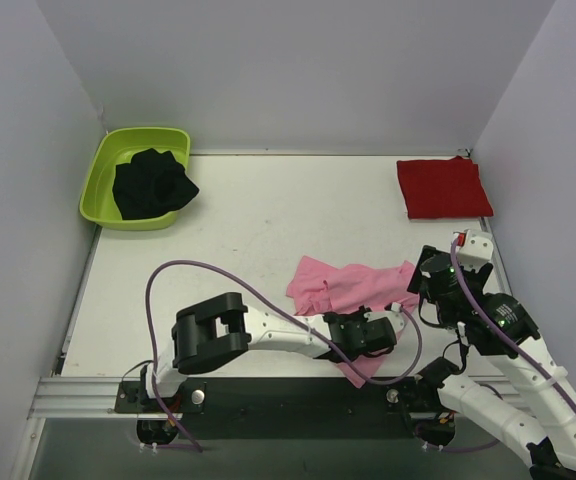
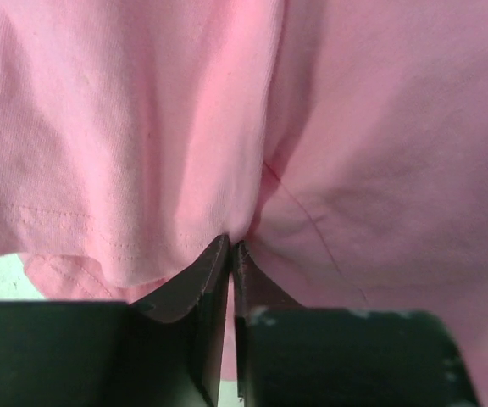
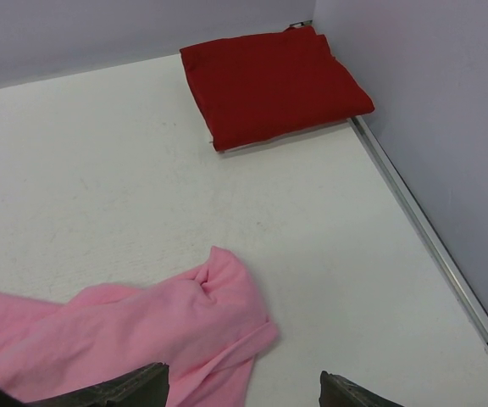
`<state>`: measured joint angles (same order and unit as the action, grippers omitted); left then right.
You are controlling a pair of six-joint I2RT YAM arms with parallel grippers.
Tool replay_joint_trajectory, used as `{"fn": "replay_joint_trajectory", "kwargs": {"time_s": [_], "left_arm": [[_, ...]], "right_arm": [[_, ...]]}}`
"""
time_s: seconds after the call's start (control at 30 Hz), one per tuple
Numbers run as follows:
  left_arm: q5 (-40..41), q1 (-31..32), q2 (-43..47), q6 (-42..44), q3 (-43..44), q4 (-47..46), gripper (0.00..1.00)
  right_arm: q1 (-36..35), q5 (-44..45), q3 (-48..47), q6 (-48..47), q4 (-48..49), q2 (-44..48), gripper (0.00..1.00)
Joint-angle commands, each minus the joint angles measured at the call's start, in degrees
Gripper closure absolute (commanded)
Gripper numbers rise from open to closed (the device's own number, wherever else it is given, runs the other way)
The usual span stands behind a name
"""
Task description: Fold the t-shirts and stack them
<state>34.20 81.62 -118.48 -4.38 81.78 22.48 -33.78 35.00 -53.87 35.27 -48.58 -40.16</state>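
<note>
A light pink t-shirt (image 1: 343,285) lies crumpled near the table's front edge. My left gripper (image 1: 388,330) rests on its near part. In the left wrist view the jaws (image 2: 231,246) stand almost together, pinching a fold of the pink cloth (image 2: 142,127) at their tips. A deep red t-shirt (image 1: 443,187) lies folded at the far right corner, also seen as the red t-shirt (image 3: 269,80). My right gripper (image 1: 426,285) hovers at the pink shirt's right edge, open, its fingers (image 3: 134,386) wide apart over the pink cloth (image 3: 142,331), holding nothing.
A lime green tub (image 1: 103,175) holding a black cloth (image 1: 151,183) stands at the far left corner. Grey walls close in the table on the left, back and right. A metal rail (image 3: 422,229) runs along the right edge.
</note>
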Motion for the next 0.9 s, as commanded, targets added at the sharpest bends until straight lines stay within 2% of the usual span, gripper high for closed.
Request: {"fn": "replay_joint_trajectory", "kwargs": {"time_s": [0.0,0.03,0.23,0.5,0.6,0.73,0.77,0.83,0.87], "left_arm": [[0.69,-1.2,-0.88,-0.36,0.75,-1.47,0.97],[0.96,-1.47,-0.71,-0.36,0.66,-1.47,1.0],[4.12,-2.78,4.21,1.04,0.93,0.28,1.0],[7.99,-7.09,18.0,2.97,4.61,5.9,1.0],[7.21,-11.47,23.02,3.94,7.34,8.01,1.0],[4.93,-21.04,26.01,5.79,11.46,11.08,1.0],[3.96,-25.85,26.36,5.79,13.48,12.75,1.0],[1.42,-31.15,26.45,6.4,15.07,13.81,1.0],[0.53,-36.4,26.19,6.49,16.03,15.39,1.0]], "right_arm": [[0.21,0.5,0.25,-0.64,-0.11,0.44,0.3],[0.21,0.59,0.25,-0.64,-0.03,0.61,0.3],[0.29,0.5,0.25,-0.55,-0.03,0.88,0.3],[0.21,0.06,-0.01,-0.46,-0.03,1.05,0.31],[0.21,-0.29,-0.19,-0.2,-0.03,0.96,0.31],[0.29,-1.6,0.25,-0.2,0.94,0.0,0.31],[0.21,-2.13,0.34,-0.2,1.03,-0.26,0.31],[0.21,-2.66,0.6,-0.11,1.47,-0.97,0.31],[0.21,-3.1,0.69,-0.11,1.73,-0.97,0.31]]}}
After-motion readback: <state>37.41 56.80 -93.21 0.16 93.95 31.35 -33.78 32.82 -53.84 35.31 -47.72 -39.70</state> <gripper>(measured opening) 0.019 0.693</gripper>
